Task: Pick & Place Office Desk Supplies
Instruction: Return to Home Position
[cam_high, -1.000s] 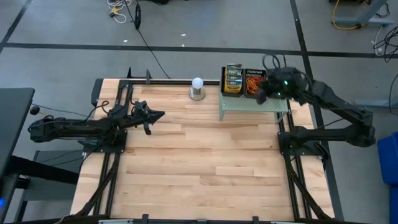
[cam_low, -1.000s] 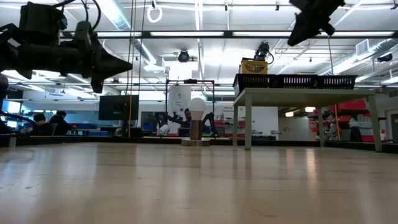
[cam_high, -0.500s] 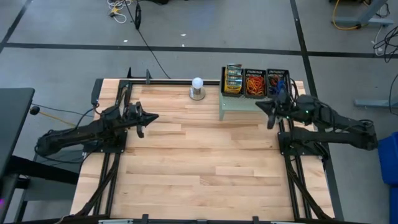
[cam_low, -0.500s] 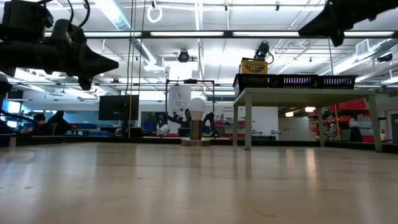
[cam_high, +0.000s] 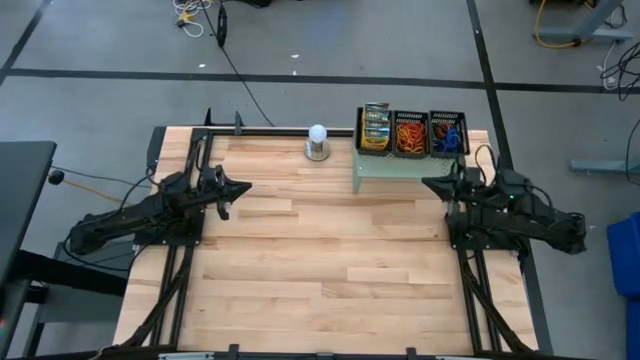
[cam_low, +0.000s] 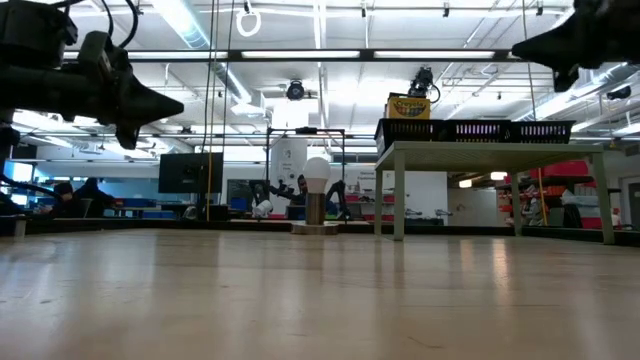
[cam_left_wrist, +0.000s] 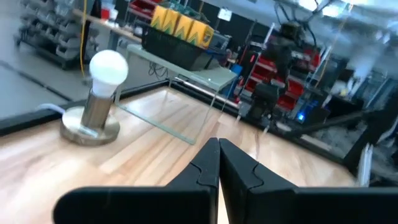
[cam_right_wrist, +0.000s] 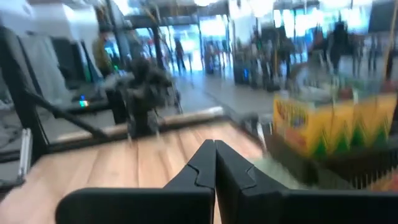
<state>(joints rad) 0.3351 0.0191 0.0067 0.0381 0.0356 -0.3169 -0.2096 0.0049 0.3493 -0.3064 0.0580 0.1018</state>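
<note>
Three small black mesh baskets stand in a row on the pale green mesh riser (cam_high: 405, 168) at the table's far right. The left basket (cam_high: 375, 130) holds yellow-and-green crayon boxes (cam_left_wrist: 177, 22), the middle one (cam_high: 410, 134) orange and red rubber bands, the right one (cam_high: 447, 134) blue and dark bands. My right gripper (cam_high: 427, 183) is shut and empty, in the air just near of the riser's right end. My left gripper (cam_high: 246, 187) is shut and empty, above the table's left side.
A white ball on a metal base (cam_high: 317, 141) stands at the far edge, left of the riser. Bare wooden tabletop (cam_high: 320, 260) spreads between the arms and toward the near edge. Metal frame rails run along both sides of the table.
My right gripper has drawn back from above the baskets toward the near edge and the table's right side, and has come lower. With the arm gone, the right basket of blue bands shows in the row. My left gripper has pulled slightly toward the left edge.
</note>
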